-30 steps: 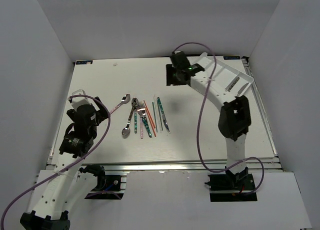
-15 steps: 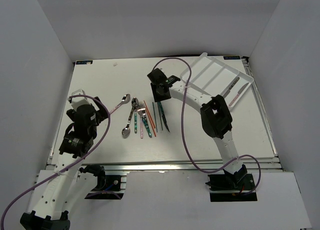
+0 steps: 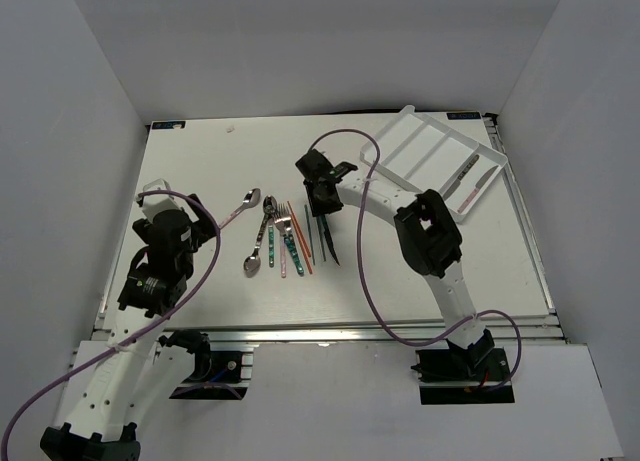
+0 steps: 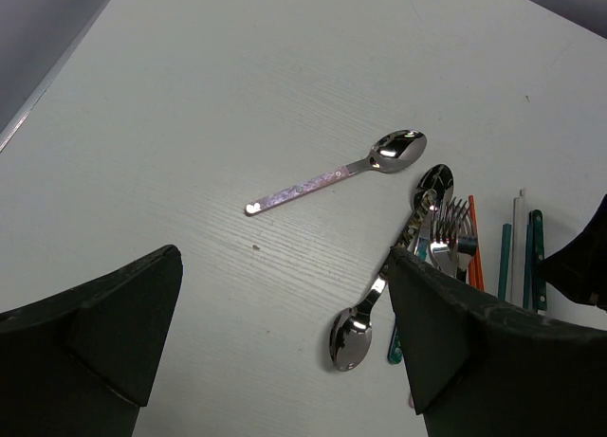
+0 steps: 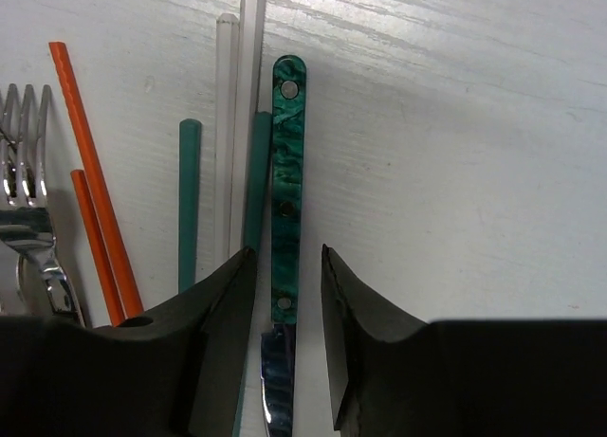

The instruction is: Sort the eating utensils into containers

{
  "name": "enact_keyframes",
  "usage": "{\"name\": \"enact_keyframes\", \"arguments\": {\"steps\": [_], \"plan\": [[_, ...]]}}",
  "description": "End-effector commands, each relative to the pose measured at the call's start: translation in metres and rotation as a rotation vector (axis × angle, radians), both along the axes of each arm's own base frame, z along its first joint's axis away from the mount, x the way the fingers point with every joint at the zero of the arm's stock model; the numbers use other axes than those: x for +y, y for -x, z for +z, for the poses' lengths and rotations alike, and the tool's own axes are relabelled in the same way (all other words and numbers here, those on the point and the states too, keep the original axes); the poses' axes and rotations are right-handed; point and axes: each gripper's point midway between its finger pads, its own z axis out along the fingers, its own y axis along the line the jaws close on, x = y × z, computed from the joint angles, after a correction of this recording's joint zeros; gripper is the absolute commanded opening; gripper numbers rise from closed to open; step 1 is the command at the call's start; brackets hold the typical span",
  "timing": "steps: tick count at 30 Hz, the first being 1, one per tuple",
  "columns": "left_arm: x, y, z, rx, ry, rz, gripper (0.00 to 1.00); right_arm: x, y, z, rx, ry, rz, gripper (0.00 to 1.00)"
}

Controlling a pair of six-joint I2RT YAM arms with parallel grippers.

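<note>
The eating utensils [image 3: 285, 236] lie in a loose row at the table's middle: spoons, a fork [image 5: 24, 153], orange chopsticks [image 5: 90, 172], green chopsticks [image 5: 188, 200] and a teal-handled knife [image 5: 287, 172]. My right gripper [image 5: 286, 252] is down over the knife. Its fingers straddle the handle near the blade, open, with a small gap on each side. My left gripper [image 4: 285, 257] hangs wide open and empty left of the row, above a pink-handled spoon [image 4: 332, 176] and a steel spoon [image 4: 356, 333]. The containers are the white tray [image 3: 405, 111] at the back right.
The tray sits skewed near the table's far right corner, with a dark-handled and a pink-handled piece [image 3: 470, 171] lying in its right compartments. A purple cable [image 3: 370, 281] loops from the right arm over the table.
My right arm has swung from the tray leftward to the utensil row and come down over the teal knife, its jaws narrowing. The left arm has not moved.
</note>
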Motion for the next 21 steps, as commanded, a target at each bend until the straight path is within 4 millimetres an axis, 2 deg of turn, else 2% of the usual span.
{"name": "enact_keyframes", "arguments": {"steps": [1, 6, 15, 18, 20, 21], "plan": [[0.002, 0.001, 0.004, -0.015, -0.005, 0.006, 0.98, 0.001, 0.001, -0.022, 0.028, 0.000, -0.007, 0.39], [0.002, 0.002, 0.005, -0.017, -0.005, 0.006, 0.98, -0.009, 0.008, -0.041, 0.068, 0.023, -0.026, 0.34], [0.002, 0.002, 0.004, -0.015, -0.006, 0.007, 0.98, -0.019, 0.014, -0.049, 0.092, 0.020, -0.030, 0.19], [0.002, 0.002, 0.004, -0.015, -0.006, 0.007, 0.98, -0.024, 0.012, -0.045, 0.096, 0.013, -0.032, 0.03], [0.002, 0.002, 0.005, -0.018, -0.005, 0.007, 0.98, -0.034, 0.008, -0.041, 0.093, 0.012, -0.048, 0.01], [0.002, 0.002, 0.005, -0.018, -0.004, 0.006, 0.98, -0.040, 0.001, -0.029, 0.079, -0.008, -0.063, 0.00]]}}
